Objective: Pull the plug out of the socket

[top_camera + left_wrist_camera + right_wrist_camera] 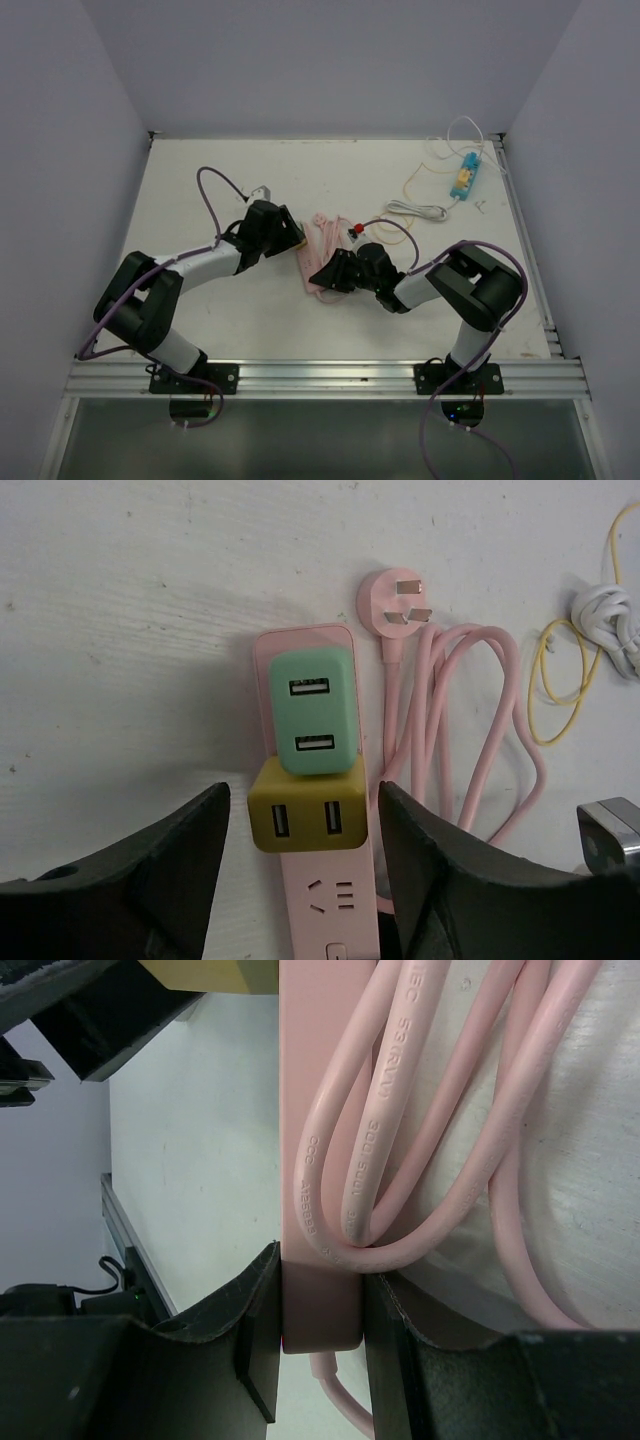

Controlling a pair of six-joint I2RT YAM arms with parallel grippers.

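The yellow plug, a two-port USB adapter, sits in the pink power strip near the middle of the table; in the left wrist view a green adapter stands at its 12 o'clock, overlapping its top edge. The left gripper straddles the yellow plug with its fingers apart, one at 9 o'clock and one at 3 o'clock, and neither seems to press on it yet; the right gripper is clamped on the strip's other end, at 6 o'clock in its own view.

The step in hand looks like the grasp; the left fingers should close squarely on the yellow sides only, then pull straight out along the pins while the right holds the strip firm; a tilted pull may bind.

In the way: the green adapter crowds the top; the strip's coiled pink cord lies just beside the 3 o'clock finger and could be pinched; its own plug rests at 1 o'clock; a yellow wire and a white cable lie well apart toward 2 o'clock.
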